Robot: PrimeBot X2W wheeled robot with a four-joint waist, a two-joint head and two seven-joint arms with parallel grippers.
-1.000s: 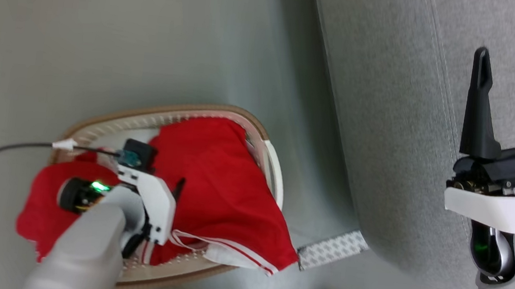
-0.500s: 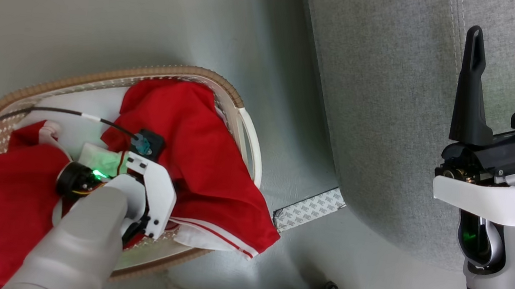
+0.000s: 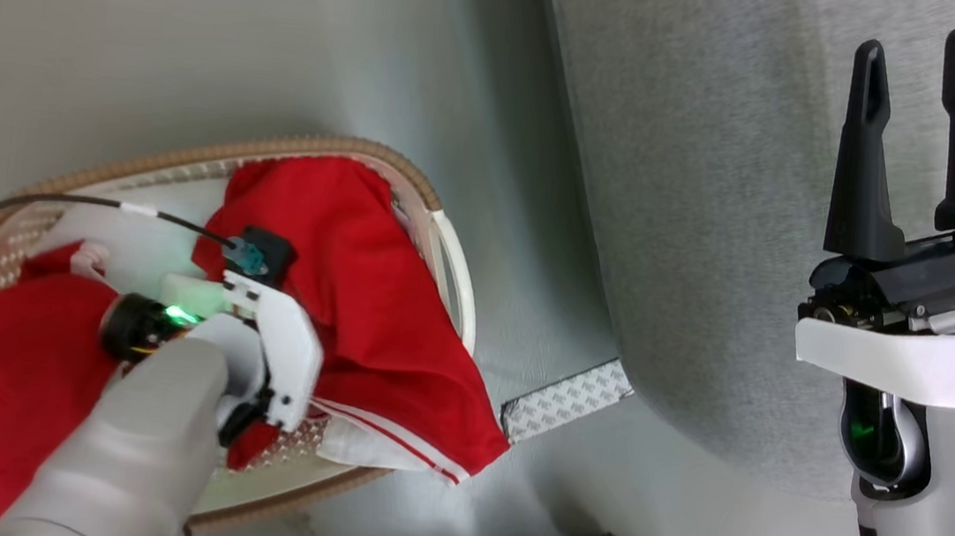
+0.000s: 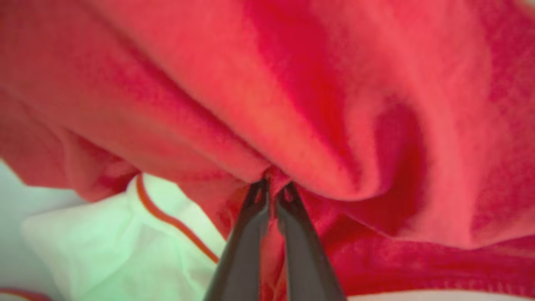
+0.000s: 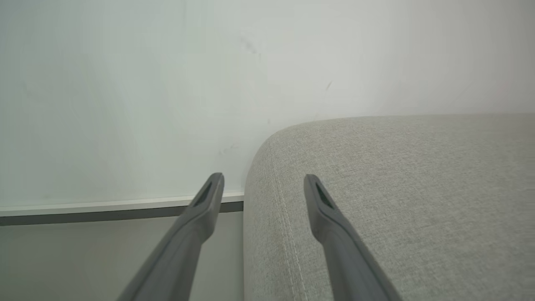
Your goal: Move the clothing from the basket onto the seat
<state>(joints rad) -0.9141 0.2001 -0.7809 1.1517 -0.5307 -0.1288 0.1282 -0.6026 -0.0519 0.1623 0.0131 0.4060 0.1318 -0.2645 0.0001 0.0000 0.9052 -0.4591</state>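
Clothing (image 3: 368,292) drawn up, bunched red | left pincer (image 4: 271,188) clamping it | right pincer (image 3: 916,43) spread, empty

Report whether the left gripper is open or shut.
Shut. In the left wrist view the left gripper pinches a fold of the red clothing, its two fingers nearly touching.

This looks like a room in a home, or a corner set up to pass for one. A large grey upholstered seat (image 3: 716,195) with stitched seams stands on a smooth pale floor (image 3: 201,26), near a plain white wall (image 5: 125,83) with a low skirting board (image 5: 104,207). Near the seat, a white plastic basket (image 3: 295,147) with a brown braided rim holds red clothing (image 3: 368,292), like laundry. A strip of patterned tape (image 3: 567,400) on the floor by the seat hints at a staged test space.
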